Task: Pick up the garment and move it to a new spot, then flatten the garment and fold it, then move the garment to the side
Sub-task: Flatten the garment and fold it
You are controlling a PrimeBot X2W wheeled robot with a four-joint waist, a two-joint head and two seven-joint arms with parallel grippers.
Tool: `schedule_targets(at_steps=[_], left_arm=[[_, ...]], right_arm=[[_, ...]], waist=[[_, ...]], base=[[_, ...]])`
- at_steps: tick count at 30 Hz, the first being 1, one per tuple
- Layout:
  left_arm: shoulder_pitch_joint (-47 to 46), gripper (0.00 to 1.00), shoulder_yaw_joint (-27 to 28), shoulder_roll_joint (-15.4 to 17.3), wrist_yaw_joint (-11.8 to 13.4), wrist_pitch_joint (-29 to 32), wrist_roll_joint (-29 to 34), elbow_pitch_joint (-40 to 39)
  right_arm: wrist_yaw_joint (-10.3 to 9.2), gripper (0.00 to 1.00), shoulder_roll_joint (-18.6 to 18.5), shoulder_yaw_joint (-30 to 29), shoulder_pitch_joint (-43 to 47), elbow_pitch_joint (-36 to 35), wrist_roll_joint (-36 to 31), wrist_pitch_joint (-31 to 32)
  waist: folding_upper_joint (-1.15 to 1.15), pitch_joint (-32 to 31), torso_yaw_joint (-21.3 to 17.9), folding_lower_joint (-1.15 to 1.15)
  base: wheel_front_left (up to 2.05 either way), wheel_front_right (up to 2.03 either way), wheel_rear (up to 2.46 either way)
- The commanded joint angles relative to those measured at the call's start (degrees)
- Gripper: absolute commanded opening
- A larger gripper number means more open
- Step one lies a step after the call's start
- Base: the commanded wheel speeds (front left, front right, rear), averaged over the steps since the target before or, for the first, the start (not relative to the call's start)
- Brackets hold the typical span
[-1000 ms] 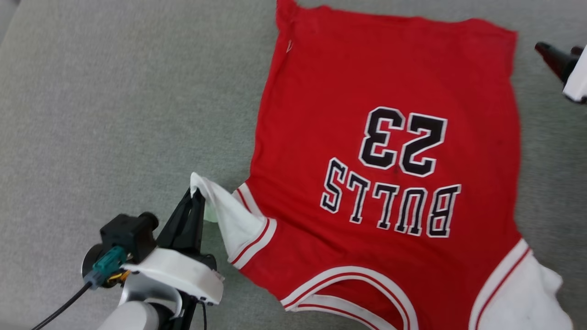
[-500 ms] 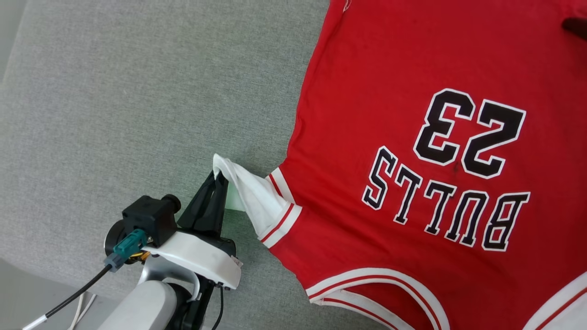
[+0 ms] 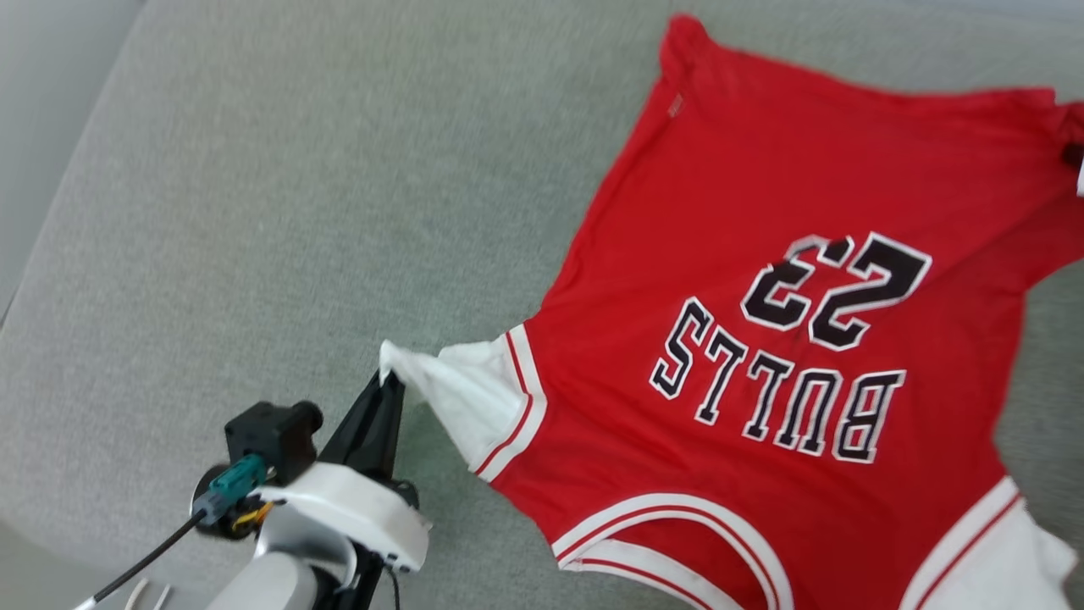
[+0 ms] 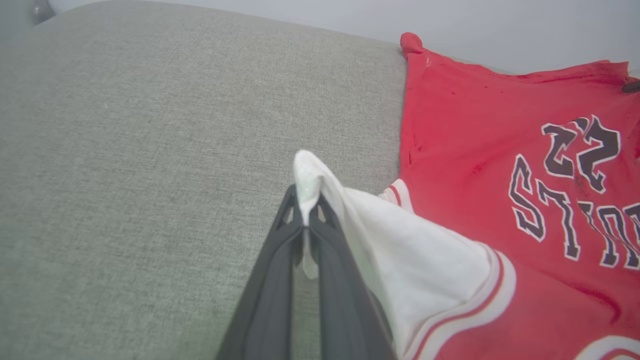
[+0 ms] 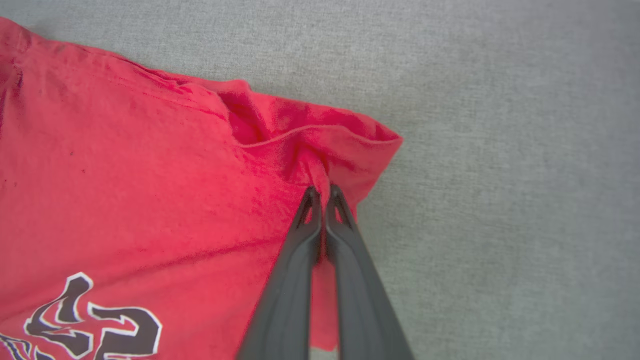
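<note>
Likely flattening red Bulls T-shirt [image 3: 762,212] on grey cushion [image 3: 296,212]. Clamping white sleeve tip [image 3: 406,368] in left claw [image 3: 391,379], hem corner [image 5: 350,145] in right claw [image 5: 322,192]. Next likely needing outward pull, removing slack.

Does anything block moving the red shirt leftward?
Nothing visible. The left gripper pinches the red fabric T-shirt by its white sleeve, the right gripper by its hem; the grey cushion alongside is bare.

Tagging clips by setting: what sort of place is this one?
Likely indoors at a sofa or padded bench: a grey woven cushion with a rounded edge, a plain pale wall behind it, and a red garment spread on it.
</note>
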Motion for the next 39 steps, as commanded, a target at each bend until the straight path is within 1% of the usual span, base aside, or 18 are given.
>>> schedule_targets(at_steps=[1, 5, 8, 12, 15, 18, 21, 22, 23, 24, 25, 28, 32, 36, 38, 39], left_arm=[[1.1, 0.0, 0.3, 0.2, 0.2, -0.2, -0.5, 0.3], [3.8, 0.0, 1.1, 1.3, 1.1, 0.1, -1.6, 0.7], [6.1, 0.0, 2.0, 2.2, 2.0, 0.4, -2.5, 0.8], [8.8, 0.0, 2.7, 3.3, 3.0, 0.8, -3.3, 0.3], [10.3, 0.0, 2.9, 3.9, 3.4, 1.3, -3.8, 0.0], [11.2, 0.0, 3.2, 4.3, 3.7, 1.7, -4.4, -0.1], [12.0, 0.0, 3.4, 5.0, 4.1, 2.2, -4.7, -0.7], [12.4, 0.0, 3.5, 5.2, 4.4, 2.2, -4.8, -0.9], [12.6, 0.0, 3.5, 5.4, 4.6, 2.5, -4.8, -1.2], [12.9, 0.0, 3.6, 5.6, 4.8, 2.7, -4.9, -1.4], [13.0, 0.0, 3.6, 5.7, 5.0, 2.9, -4.9, -1.7], [13.1, 0.0, 3.7, 6.5, 5.5, 3.8, -4.7, -2.5], [12.7, 0.0, 3.5, 7.2, 6.1, 4.7, -4.3, -3.8], [11.3, 0.0, 3.3, 7.2, 6.5, 5.4, -3.9, -4.8], [10.7, 0.0, 3.2, 6.9, 6.5, 5.5, -3.8, -5.2], [10.3, 0.0, 3.1, 6.9, 6.5, 5.5, -3.7, -5.3]], right_arm=[[-0.04, 0.0, -0.4, 0.8, 2.0, -0.7, 0.9, -0.1], [-0.04, 0.0, -3.1, 4.0, 8.7, -6.8, 4.7, 0.7], [-0.04, 0.0, -4.5, 5.5, 16.5, -12.5, 8.0, 1.8], [-0.04, 0.0, -5.6, 4.5, 29.5, -21.5, 10.8, 3.7], [-0.04, 0.0, -4.5, 2.1, 40.8, -27.5, 11.8, 5.1], [-0.03, 0.0, -2.0, -0.4, 51.5, -32.4, 12.3, 7.0], [-0.03, 0.0, 1.6, -2.4, 60.1, -36.1, 12.8, 8.2], [-0.04, 0.02, 3.2, -3.1, 62.2, -37.0, 13.2, 8.5], [-0.03, 0.29, 4.3, -3.6, 63.7, -37.9, 13.0, 8.3], [-0.03, 0.89, 5.3, -3.9, 64.8, -38.6, 13.0, 8.1], [-0.03, 1.0, 6.3, -4.1, 65.6, -39.4, 13.3, 7.5], [-0.03, 1.0, 7.6, -4.2, 65.3, -42.2, 13.2, 2.6], [-0.03, 1.0, 7.1, -3.6, 61.5, -44.9, 12.5, -11.3], [-0.03, 1.0, 6.3, -2.1, 56.5, -43.2, 13.2, -24.7], [-0.03, 1.0, 5.7, -0.7, 53.6, -41.5, 13.9, -29.3], [-0.03, 1.0, 5.4, 0.1, 52.1, -40.3, 14.6, -30.6]], waist=[[0.0, -4.3, -2.7, 0.0], [0.0, -8.5, -5.5, 0.0], [0.0, -11.4, -8.1, 0.0], [0.0, -13.9, -11.5, 0.0], [0.0, -15.0, -13.5, 0.0], [0.0, -15.7, -15.1, 0.0], [0.0, -16.0, -16.6, 0.0], [0.0, -16.1, -17.2, 0.0], [0.0, -16.1, -17.7, 0.0], [0.0, -16.2, -18.2, 0.0], [0.0, -16.2, -18.5, 0.0], [0.0, -16.1, -19.4, 0.0], [0.0, -15.6, -19.6, 0.0], [0.0, -14.7, -18.8, 0.0], [0.0, -13.9, -18.2, 0.0], [0.0, -13.4, -17.9, 0.0]], base=[[0.0, 0.0, 0.0], [0.0, 0.0, 0.0], [0.0, 0.0, 0.0], [0.0, 0.0, 0.0], [0.0, 0.0, 0.0], [0.0, 0.0, 0.0], [0.0, 0.0, 0.0], [0.0, 0.0, 0.0], [0.0, 0.0, 0.0], [0.0, 0.0, 0.0], [0.0, 0.0, 0.0], [0.0, 0.0, 0.0], [0.0, 0.0, 0.0], [0.0, 0.0, 0.0], [0.0, 0.0, 0.0], [0.0, 0.0, 0.0]])
